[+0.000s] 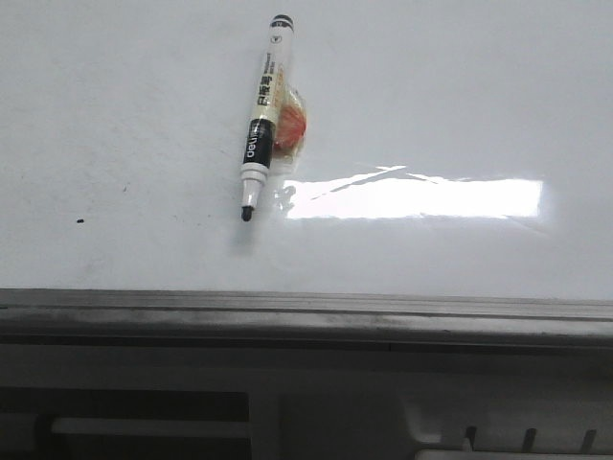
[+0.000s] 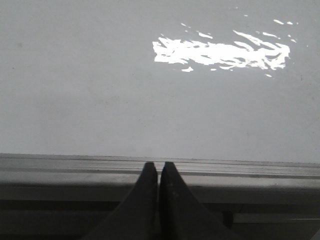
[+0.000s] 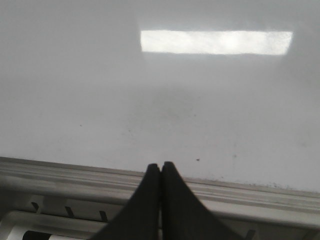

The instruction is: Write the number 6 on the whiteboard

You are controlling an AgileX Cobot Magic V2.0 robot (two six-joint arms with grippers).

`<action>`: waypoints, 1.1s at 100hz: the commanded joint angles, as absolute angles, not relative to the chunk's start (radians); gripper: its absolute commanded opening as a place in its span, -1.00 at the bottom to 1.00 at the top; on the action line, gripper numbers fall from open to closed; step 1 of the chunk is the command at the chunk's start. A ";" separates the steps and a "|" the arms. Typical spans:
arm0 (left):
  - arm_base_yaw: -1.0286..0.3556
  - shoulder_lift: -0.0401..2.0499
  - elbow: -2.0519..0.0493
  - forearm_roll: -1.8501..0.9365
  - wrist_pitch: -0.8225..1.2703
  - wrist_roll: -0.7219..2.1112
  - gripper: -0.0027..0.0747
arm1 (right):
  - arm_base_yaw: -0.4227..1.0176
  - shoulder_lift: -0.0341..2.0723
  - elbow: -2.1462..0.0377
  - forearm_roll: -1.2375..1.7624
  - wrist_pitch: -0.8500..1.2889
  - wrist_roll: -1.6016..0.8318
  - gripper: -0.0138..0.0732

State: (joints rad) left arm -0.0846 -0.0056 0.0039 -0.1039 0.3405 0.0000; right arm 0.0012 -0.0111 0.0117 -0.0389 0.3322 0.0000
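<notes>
The glossy whiteboard (image 1: 124, 125) fills the front view, with a bright glare streak on its right half. An uncapped black-and-white marker (image 1: 261, 115) lies on it near the middle, tip toward the near grey edge rail (image 1: 306, 316). No number 6 shows on the board; only a tiny black dot sits at the left. My left gripper (image 2: 159, 166) is shut and empty over the rail. My right gripper (image 3: 161, 165) is shut and empty at the rail. The board also shows in the left wrist view (image 2: 100, 90) and in the right wrist view (image 3: 75, 90).
A small red-orange object in clear wrap (image 1: 290, 125) lies against the marker's right side. A grey-white frame with slots (image 1: 517, 436) runs below the rail, also in the right wrist view (image 3: 65, 212). Small dark specks (image 3: 198, 160) dot the board.
</notes>
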 commanded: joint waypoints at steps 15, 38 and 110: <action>-0.083 -0.036 0.048 -0.109 0.289 -0.006 -0.98 | -0.002 -0.030 0.041 -0.054 0.303 -0.011 -0.83; -0.083 -0.036 0.048 -0.109 0.289 -0.006 -0.98 | -0.002 -0.030 0.041 -0.054 0.303 -0.011 -0.83; -0.083 -0.036 0.048 -0.638 0.065 -0.007 -0.98 | -0.002 -0.030 0.041 0.344 -0.357 -0.010 -0.83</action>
State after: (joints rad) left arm -0.0846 -0.0056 0.0039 -0.3951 0.2137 0.0000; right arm 0.0012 -0.0111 0.0148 0.2739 -0.1854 0.0000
